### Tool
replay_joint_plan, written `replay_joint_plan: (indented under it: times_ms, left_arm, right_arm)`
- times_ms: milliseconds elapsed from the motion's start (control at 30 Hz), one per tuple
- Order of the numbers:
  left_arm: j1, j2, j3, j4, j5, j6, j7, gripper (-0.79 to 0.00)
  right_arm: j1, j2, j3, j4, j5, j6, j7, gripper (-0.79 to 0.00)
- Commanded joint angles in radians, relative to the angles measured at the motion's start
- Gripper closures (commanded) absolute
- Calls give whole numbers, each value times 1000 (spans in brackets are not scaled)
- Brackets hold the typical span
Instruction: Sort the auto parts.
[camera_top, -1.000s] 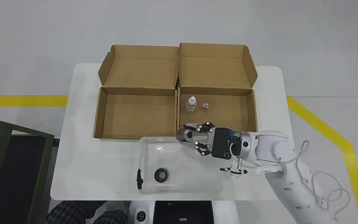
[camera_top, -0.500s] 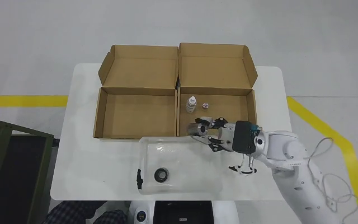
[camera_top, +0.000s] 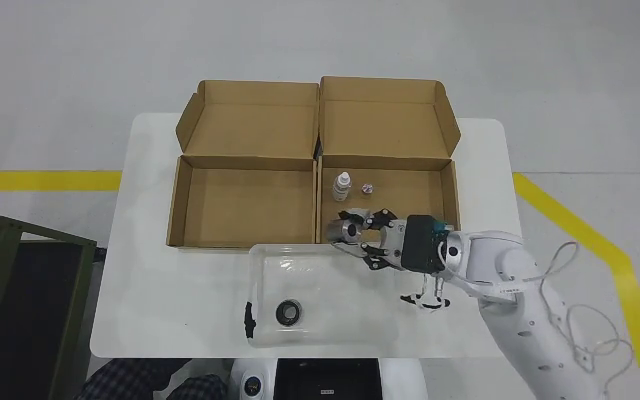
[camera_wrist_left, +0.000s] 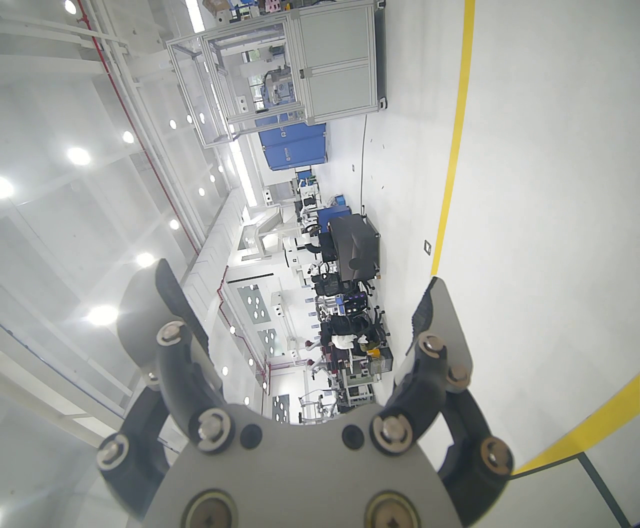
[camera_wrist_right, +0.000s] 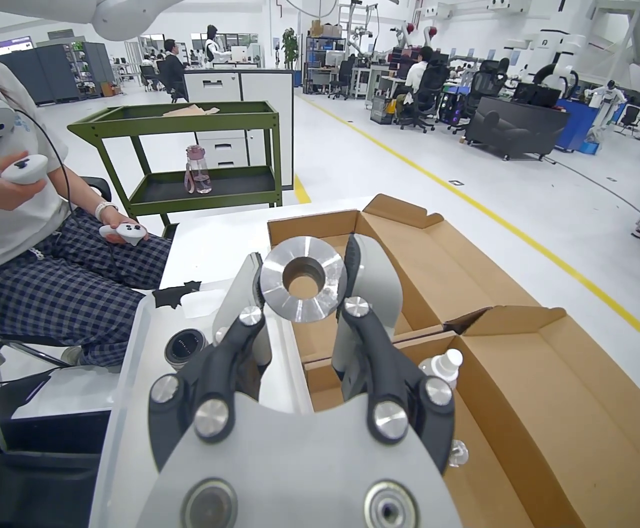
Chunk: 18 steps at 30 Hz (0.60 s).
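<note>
Right gripper (camera_top: 350, 230) has its fingers clamped on a silver metal ring (camera_wrist_right: 280, 295), held over the near wall of the right-hand cardboard box (camera_top: 452, 200), just past the clear plastic tray (camera_top: 330, 290). Inside that box stand a small white bottle (camera_top: 343, 182) and a little clear plastic piece (camera_top: 367, 187). A dark-rimmed bearing (camera_top: 289, 312) lies in the tray. Left gripper (camera_wrist_left: 300, 295) is spread wide, nothing between its fingers.
</note>
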Motion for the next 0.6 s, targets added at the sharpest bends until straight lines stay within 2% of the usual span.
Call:
replay_joint_plan:
  times_ms: [0, 300, 567]
  left_arm:
    - [0, 0, 0, 0, 0, 0, 0, -785]
    - [0, 0, 0, 0, 0, 0, 0, -785]
    - [0, 0, 0, 0, 0, 0, 0, -785]
  right_arm:
    - [12, -2, -15, 2, -12, 7, 9, 0]
    - [77, -15, -104, 35, -73, 59, 67, 0]
    - [187, -37, -194, 92, -100, 132, 164, 0]
